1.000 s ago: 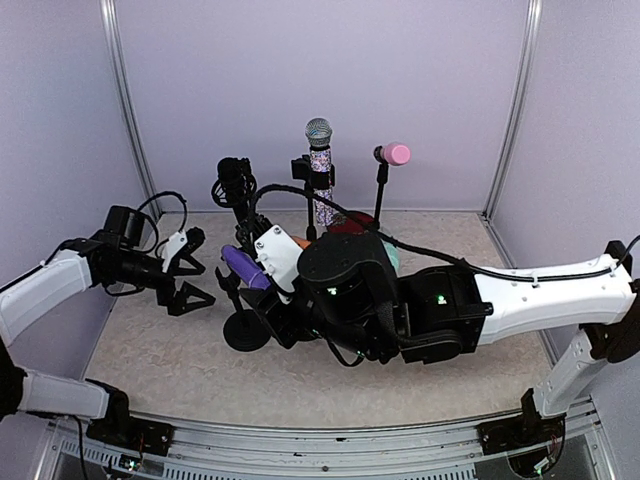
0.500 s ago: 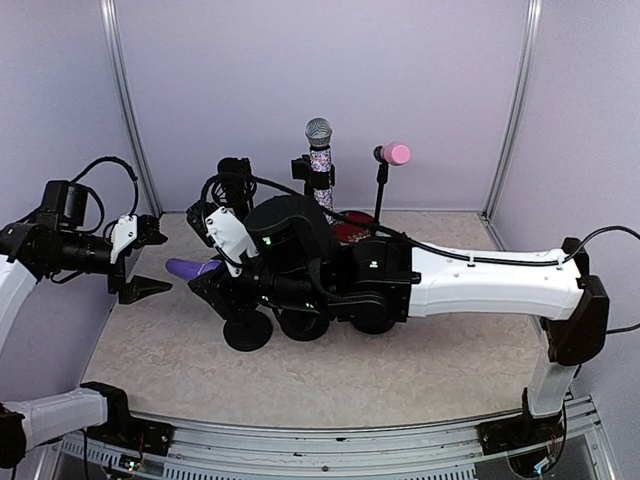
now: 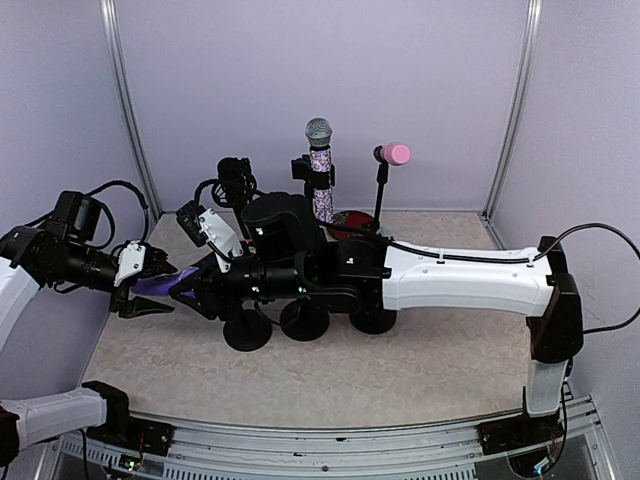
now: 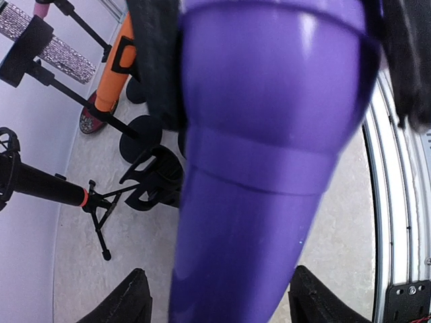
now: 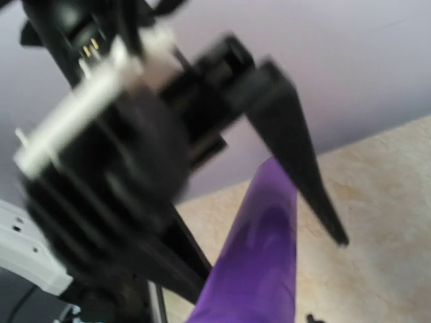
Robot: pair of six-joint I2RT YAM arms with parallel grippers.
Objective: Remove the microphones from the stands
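Up and to the left of the round black stand base (image 3: 247,333), the left gripper (image 3: 152,288) straddles one end of the purple microphone (image 3: 178,281). Its jaws are part-way apart, and I cannot tell whether its pads press on the microphone. The microphone hangs clear of any stand, its long axis running from one gripper to the other. Nearer the base, the right gripper (image 3: 203,288) clamps the other end. A handover likely depends on the left jaws closing across that axis.

Soft, even light from above keeps the top view sharp with faint shadows on the counter (image 3: 420,370), the right wrist view is motion-blurred, and the close purple microphone (image 4: 256,168) shows soft focus and a pale glare streak.
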